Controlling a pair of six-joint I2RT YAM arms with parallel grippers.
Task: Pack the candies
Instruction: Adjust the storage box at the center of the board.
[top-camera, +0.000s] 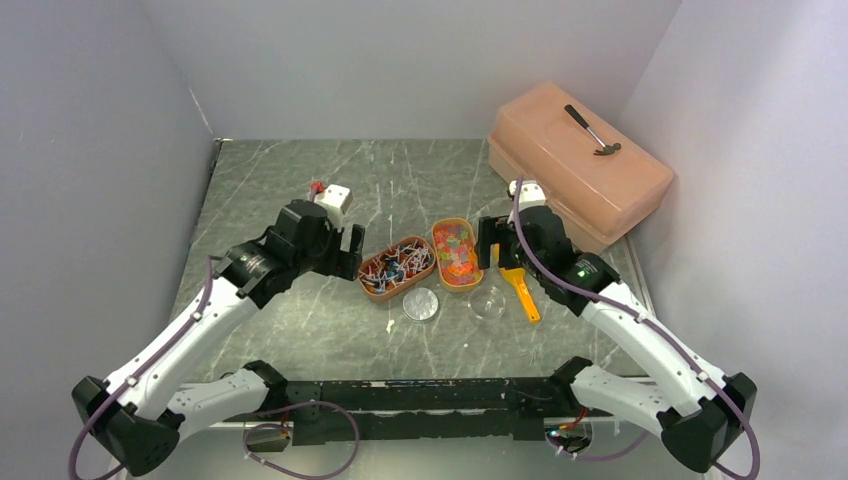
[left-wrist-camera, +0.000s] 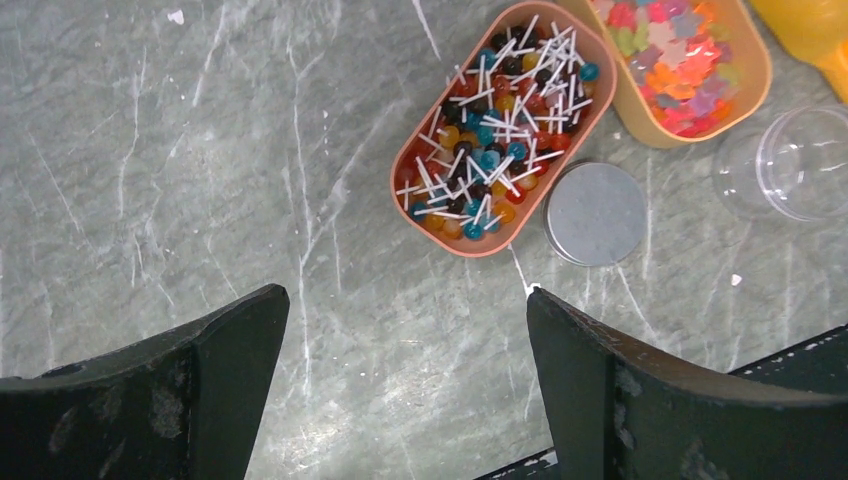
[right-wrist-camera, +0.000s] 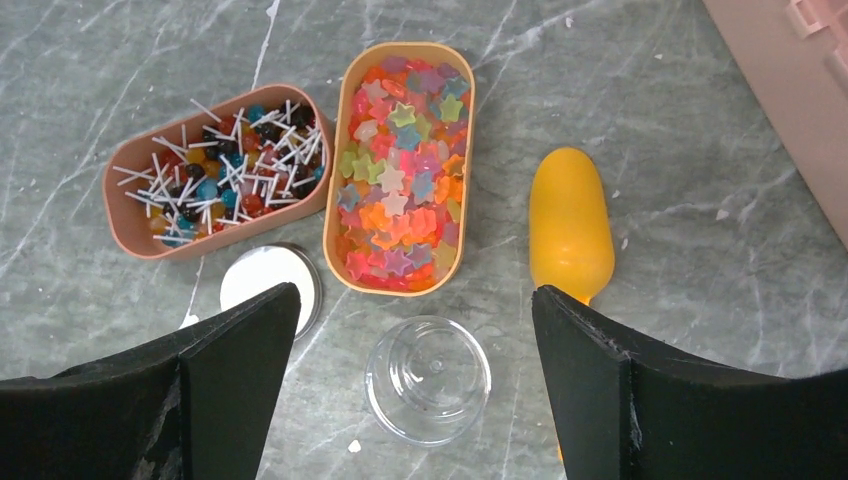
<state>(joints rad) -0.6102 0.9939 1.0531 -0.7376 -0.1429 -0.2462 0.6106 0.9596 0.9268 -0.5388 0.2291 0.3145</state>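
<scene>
The candies lie in two oval trays at the table's middle. Small red, blue and orange round candies on white sticks (top-camera: 397, 266) fill the pinkish tray (left-wrist-camera: 433, 228), also in the right wrist view (right-wrist-camera: 218, 165). Star-shaped orange, pink and yellow gummies (top-camera: 457, 252) fill the orange tray (right-wrist-camera: 340, 262), also in the left wrist view (left-wrist-camera: 680, 55). A clear empty jar (top-camera: 487, 302) (right-wrist-camera: 428, 380) stands upright in front of the gummies. My left gripper (top-camera: 345, 252) (left-wrist-camera: 405, 325) is open and empty, left of the trays. My right gripper (top-camera: 487, 245) (right-wrist-camera: 415, 300) is open and empty above the jar.
A round white lid (top-camera: 421, 304) (left-wrist-camera: 596, 213) (right-wrist-camera: 262, 280) lies flat left of the jar. An orange plastic scoop (top-camera: 519, 285) (right-wrist-camera: 570, 225) lies right of the gummy tray. A large pink toolbox (top-camera: 580, 165) with a hammer (top-camera: 593, 130) on it stands at the back right.
</scene>
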